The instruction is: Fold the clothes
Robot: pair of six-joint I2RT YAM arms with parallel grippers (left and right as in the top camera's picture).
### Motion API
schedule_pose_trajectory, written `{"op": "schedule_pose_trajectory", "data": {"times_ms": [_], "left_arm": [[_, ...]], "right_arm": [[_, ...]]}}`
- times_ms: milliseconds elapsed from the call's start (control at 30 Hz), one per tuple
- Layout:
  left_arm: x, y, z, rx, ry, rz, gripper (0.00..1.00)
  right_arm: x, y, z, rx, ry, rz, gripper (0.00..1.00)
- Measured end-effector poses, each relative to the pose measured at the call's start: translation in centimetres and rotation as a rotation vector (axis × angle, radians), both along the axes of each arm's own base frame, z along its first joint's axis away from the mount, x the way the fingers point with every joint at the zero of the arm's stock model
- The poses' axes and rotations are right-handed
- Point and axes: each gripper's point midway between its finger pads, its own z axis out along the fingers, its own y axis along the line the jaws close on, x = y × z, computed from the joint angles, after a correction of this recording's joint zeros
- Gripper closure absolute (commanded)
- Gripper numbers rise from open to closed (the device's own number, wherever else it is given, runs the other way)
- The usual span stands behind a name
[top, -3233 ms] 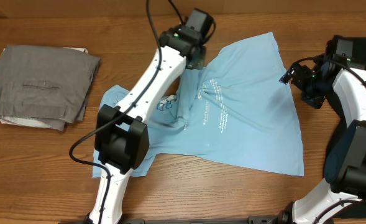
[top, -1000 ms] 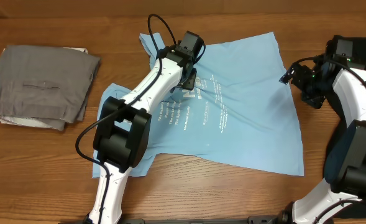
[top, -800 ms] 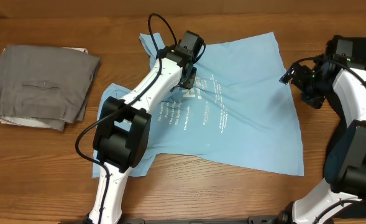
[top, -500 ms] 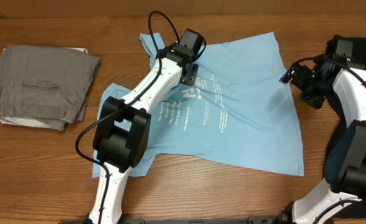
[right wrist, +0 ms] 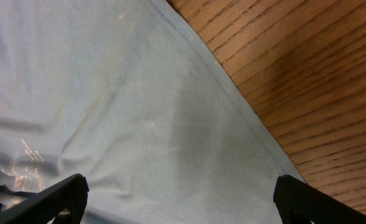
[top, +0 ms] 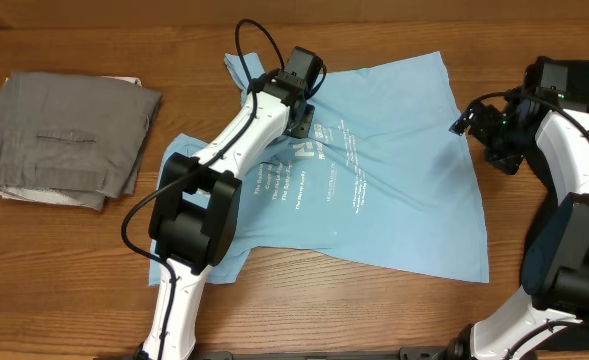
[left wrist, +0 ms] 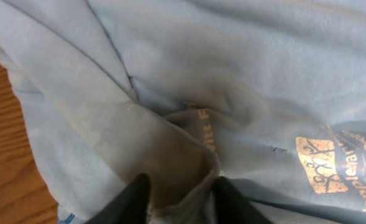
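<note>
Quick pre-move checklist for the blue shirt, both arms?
1. Fabric in the left hand: ok, a fold of the T-shirt sits between its jaws.
2. Left grip firm: cannot tell.
3. Right hand open and empty: ok, over the shirt's right edge.
4. Shirt lying flat: not ok, creases radiate from the pinch.
5. Grey garment out of the way: ok, folded and apart from the shirt, at the left of the table.
</note>
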Motion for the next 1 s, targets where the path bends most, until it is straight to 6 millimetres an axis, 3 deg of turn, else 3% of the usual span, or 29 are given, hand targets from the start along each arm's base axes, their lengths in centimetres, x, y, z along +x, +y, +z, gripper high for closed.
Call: {"op": "schedule_pose_trajectory", "data": {"times_ms": [133, 233, 400, 500, 667, 700, 733, 767, 800, 900, 1000], "left_arm": [[0.0, 0.0, -0.2, 0.001, 0.003, -0.005, 0.96], [0.0, 0.5, -0.3, 0.028, 0.003, 0.004, 0.96], [0.0, 3.3, 0.3, 0.152, 0.001, 0.052, 0.96], [1.1, 5.7, 1.7, 0.208, -0.034, 0.106, 0.96], [3.3, 12.1, 2.9, 0.258, -0.078, 0.244, 0.96], [3.5, 13.5, 3.0, 0.263, -0.078, 0.275, 0.81], [3.8, 15.1, 3.0, 0.267, -0.079, 0.31, 0.59], [4.0, 16.9, 3.0, 0.264, -0.079, 0.348, 0.2], [4.2, 18.5, 3.1, 0.258, -0.08, 0.38, 0.03], [4.3, 22.6, 2.8, 0.208, -0.053, 0.453, 0.0], [3.7, 25.3, 3.1, 0.135, -0.001, 0.497, 0.0]], "right_arm": [[0.0, 0.0, 0.0, 0.0, 0.0, 0.0, 0.0], [0.0, 0.0, 0.0, 0.0, 0.0, 0.0, 0.0], [0.0, 0.0, 0.0, 0.0, 0.0, 0.0, 0.0], [0.0, 0.0, 0.0, 0.0, 0.0, 0.0, 0.0], [0.0, 0.0, 0.0, 0.0, 0.0, 0.0, 0.0], [0.0, 0.0, 0.0, 0.0, 0.0, 0.0, 0.0], [0.0, 0.0, 0.0, 0.0, 0.0, 0.0, 0.0], [0.0, 0.0, 0.0, 0.0, 0.0, 0.0, 0.0], [0.0, 0.0, 0.0, 0.0, 0.0, 0.0, 0.0], [0.0, 0.0, 0.0, 0.0, 0.0, 0.0, 0.0], [0.0, 0.0, 0.0, 0.0, 0.0, 0.0, 0.0]]}}
